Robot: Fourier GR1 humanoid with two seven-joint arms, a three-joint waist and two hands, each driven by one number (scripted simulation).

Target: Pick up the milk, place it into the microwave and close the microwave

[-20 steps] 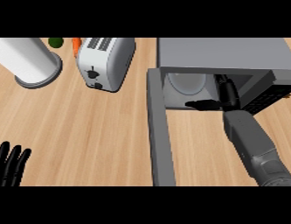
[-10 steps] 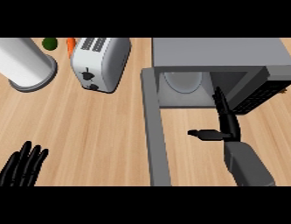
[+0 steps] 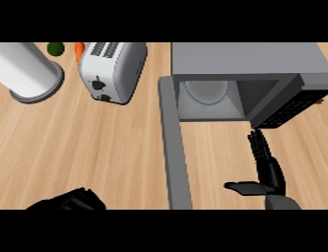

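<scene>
The right robot hand [image 3: 267, 165] hangs just outside the mouth of the microwave [image 3: 246, 59], fingers straight and thumb spread, holding nothing. The pale rounded shape inside the cavity is the glass turntable, and I can see no milk there; none shows on the desk [image 3: 72, 142]. The door [image 3: 175, 152] juts open beside the hand, so closing it looks like the remaining step. The left robot hand [image 3: 68, 202] sits at the lower edge, its grip unreadable.

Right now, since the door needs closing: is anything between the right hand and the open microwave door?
Nothing visible. The right hand is right of the open door, with only counter between them.
</scene>
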